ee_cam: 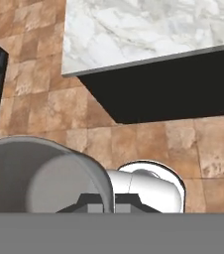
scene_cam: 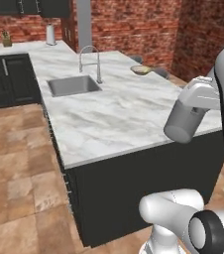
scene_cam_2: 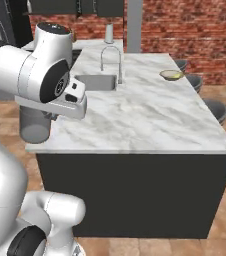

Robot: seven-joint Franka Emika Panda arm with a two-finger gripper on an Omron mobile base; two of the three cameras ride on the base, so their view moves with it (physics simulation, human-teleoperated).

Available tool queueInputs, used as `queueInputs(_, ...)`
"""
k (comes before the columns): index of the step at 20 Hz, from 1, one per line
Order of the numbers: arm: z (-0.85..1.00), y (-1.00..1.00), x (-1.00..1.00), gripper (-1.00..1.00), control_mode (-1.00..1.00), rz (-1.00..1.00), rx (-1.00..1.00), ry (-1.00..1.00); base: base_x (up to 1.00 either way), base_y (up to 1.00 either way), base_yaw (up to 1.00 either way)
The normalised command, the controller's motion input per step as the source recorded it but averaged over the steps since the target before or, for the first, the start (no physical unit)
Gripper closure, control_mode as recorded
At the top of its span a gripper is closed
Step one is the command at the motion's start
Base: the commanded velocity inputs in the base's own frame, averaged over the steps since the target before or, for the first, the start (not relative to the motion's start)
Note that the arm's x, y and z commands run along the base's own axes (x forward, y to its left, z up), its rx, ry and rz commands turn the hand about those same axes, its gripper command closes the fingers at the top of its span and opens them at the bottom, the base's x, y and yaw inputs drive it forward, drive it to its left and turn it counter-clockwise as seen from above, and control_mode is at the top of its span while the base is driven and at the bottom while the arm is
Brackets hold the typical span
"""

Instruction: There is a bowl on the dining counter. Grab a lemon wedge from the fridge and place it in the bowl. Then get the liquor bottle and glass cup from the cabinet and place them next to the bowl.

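Note:
My gripper (ee_cam: 109, 202) is shut on the wall of a grey see-through glass cup (ee_cam: 39, 173), whose rim runs between the two fingertips. The cup (scene_cam: 183, 121) hangs from the hand (scene_cam: 199, 94) in the air just off the near corner of the marble dining counter (scene_cam: 119, 114). From the other side the cup (scene_cam_2: 35, 125) sits below the hand (scene_cam_2: 60, 102), left of the counter's near edge. The bowl (scene_cam: 141, 70) stands at the counter's far right edge, well away from the cup. A yellowish piece, likely the lemon wedge (scene_cam_2: 171, 75), lies in the bowl (scene_cam_2: 171, 78). The liquor bottle is out of view.
A sink (scene_cam: 73, 85) with a tall faucet (scene_cam: 90, 59) is set in the counter's far left part. Dark stools (scene_cam_2: 217, 110) stand along its right side. A paper towel roll (scene_cam: 51, 34) is on the back counter. Tiled floor (ee_cam: 148, 144) lies below the hand.

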Motion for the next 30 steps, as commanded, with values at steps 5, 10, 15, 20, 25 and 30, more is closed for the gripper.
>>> queueInputs(5, 0.00, 0.00, 0.00, 1.00, 1.00, 0.00, 0.00, 0.00, 0.25, -1.00, 0.01)
queueInputs(10, 0.00, 0.00, 0.00, 1.00, 1.00, 0.00, 0.00, 0.00, 0.33, -1.00, 0.09)
queueInputs(15, 0.00, 0.00, 0.00, 1.00, 1.00, 0.00, 0.00, 0.00, 0.41, -1.00, 0.20)
queueInputs(20, 0.00, 0.00, 0.00, 1.00, 1.00, 0.00, 0.00, 0.00, 0.46, -1.00, 0.29)
queueInputs(25, 0.00, 0.00, 0.00, 1.00, 1.00, 0.00, 0.00, 0.00, 0.54, -1.00, 0.36)
queueInputs(30, 0.00, 0.00, 0.00, 1.00, 1.00, 0.00, 0.00, 0.00, 0.64, -1.00, 0.36)
